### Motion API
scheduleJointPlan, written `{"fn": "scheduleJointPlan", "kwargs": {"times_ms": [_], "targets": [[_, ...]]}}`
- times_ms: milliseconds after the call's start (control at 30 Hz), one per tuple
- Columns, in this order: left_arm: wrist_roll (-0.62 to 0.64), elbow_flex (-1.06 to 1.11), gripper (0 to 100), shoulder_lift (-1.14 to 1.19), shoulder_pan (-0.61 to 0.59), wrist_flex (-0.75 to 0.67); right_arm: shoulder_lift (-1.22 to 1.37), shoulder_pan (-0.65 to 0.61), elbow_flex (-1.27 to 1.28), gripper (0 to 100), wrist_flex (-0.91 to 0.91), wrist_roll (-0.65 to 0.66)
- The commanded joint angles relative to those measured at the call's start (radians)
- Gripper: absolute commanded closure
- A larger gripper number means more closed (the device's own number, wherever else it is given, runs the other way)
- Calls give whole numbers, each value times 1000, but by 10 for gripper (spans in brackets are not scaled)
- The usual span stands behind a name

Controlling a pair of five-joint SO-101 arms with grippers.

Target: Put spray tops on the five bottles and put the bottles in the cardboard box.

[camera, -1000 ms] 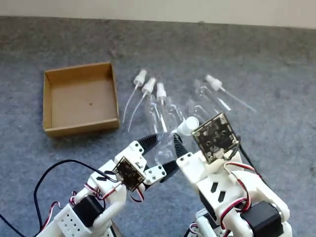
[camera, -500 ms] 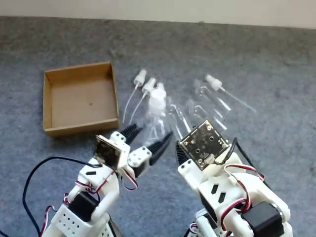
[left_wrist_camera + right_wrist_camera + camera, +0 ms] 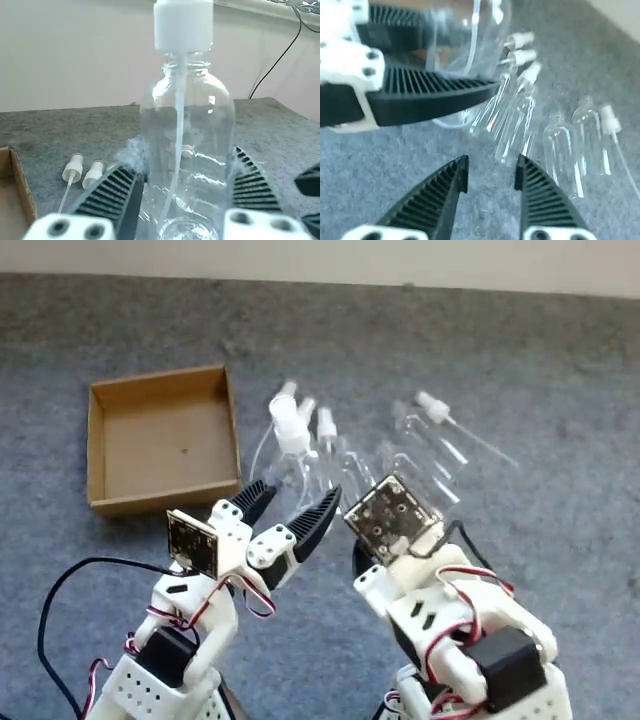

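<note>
- Held bottle: clear, colourless; its spray top is white.
- Cardboard box, at 10 o'clock: plain tan brown.
- Table: mottled grey.
- Fingers: black, ribbed.
- Arms: white, with red, white and black wires.

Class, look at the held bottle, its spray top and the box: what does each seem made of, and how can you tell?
Bottle: clear and glossy, glass or hard plastic; you see straight through it, with bright glints. Spray top: white, smooth, opaque, probably plastic. Box: brown, matte cardboard, judging by its thin flat walls.
</note>
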Motion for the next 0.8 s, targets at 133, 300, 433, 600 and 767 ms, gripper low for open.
{"fn": "scheduleJointPlan", "kwargs": {"times_ms": [133,300,433,600,767], "targets": [[12,-16,878,-12,-7,-31,-5,104,67,991,-99,3],[14,-16,878,-12,1,-32,-87,108,62,991,-47,-103],[14,-16,878,-12,25,-32,-282,110,102,991,-85,-146],[14,-15,878,-12,111,-32,-516,110,309,988,-213,-144],[14,-16,878,-12,111,-60,-526,110,426,985,-242,-147]]}}
